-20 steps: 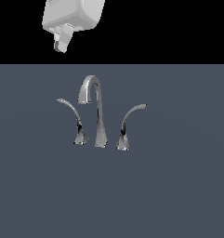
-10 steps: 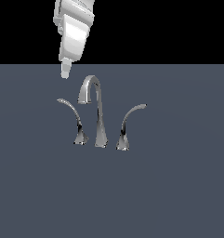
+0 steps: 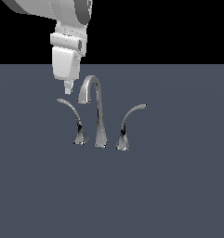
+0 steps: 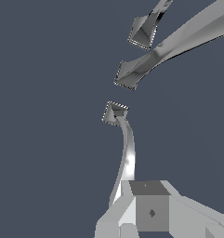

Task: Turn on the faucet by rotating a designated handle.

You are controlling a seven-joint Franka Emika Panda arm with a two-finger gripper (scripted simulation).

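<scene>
Hovering over the slender S-curved chrome handle [image 3: 72,116], the white gripper [image 3: 68,88] holds nothing; its opening I cannot tell.
On the grey bench's middle, beside the gooseneck chrome faucet [image 3: 98,111], that thin tip could let a finger slip or snag the spout.

A flat slate-blue surface [image 3: 178,186] spread beneath and all around the end effector, plain and unmarked. Behind the end effector, past the surface's far edge, lay a solid black backdrop [image 3: 169,28].
</scene>
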